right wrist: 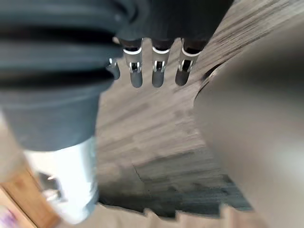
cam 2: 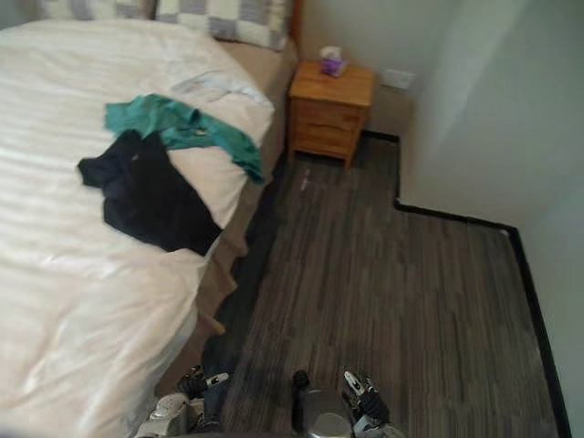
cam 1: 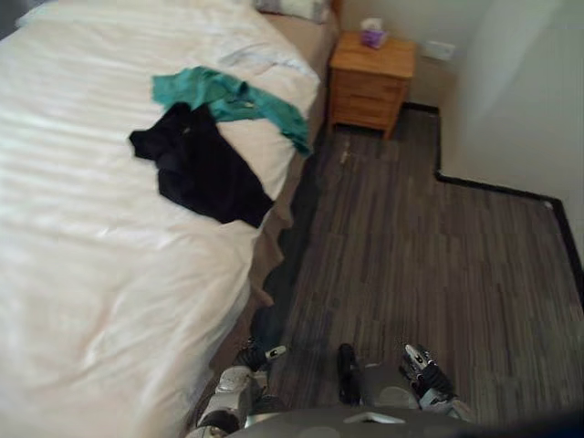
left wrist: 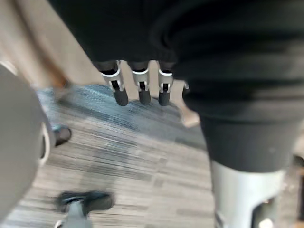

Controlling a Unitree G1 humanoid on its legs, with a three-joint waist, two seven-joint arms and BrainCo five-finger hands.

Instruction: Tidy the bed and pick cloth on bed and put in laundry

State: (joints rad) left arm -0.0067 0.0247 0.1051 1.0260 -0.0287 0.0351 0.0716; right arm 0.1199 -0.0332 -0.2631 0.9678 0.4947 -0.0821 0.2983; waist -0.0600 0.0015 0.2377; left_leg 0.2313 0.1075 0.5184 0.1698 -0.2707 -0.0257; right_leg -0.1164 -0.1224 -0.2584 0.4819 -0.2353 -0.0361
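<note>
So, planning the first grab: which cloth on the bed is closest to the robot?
The black cloth; the green cloth lies beyond it, nearer the nightstand.

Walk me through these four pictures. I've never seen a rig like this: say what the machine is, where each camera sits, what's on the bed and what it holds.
This is a humanoid robot on two legs, with two arms. The two wide pictures come from a stereo camera on its head, looking down. They show one scene from slightly different spots. The two close pictures come from cameras on its wrists, each looking along its own hand. On the white bed lie a black cloth and, right beside it, a green cloth. A wooden nightstand with a tissue box stands by the bed's head. The left hand and right hand hang over the floor, fingers straight, holding nothing.
</note>
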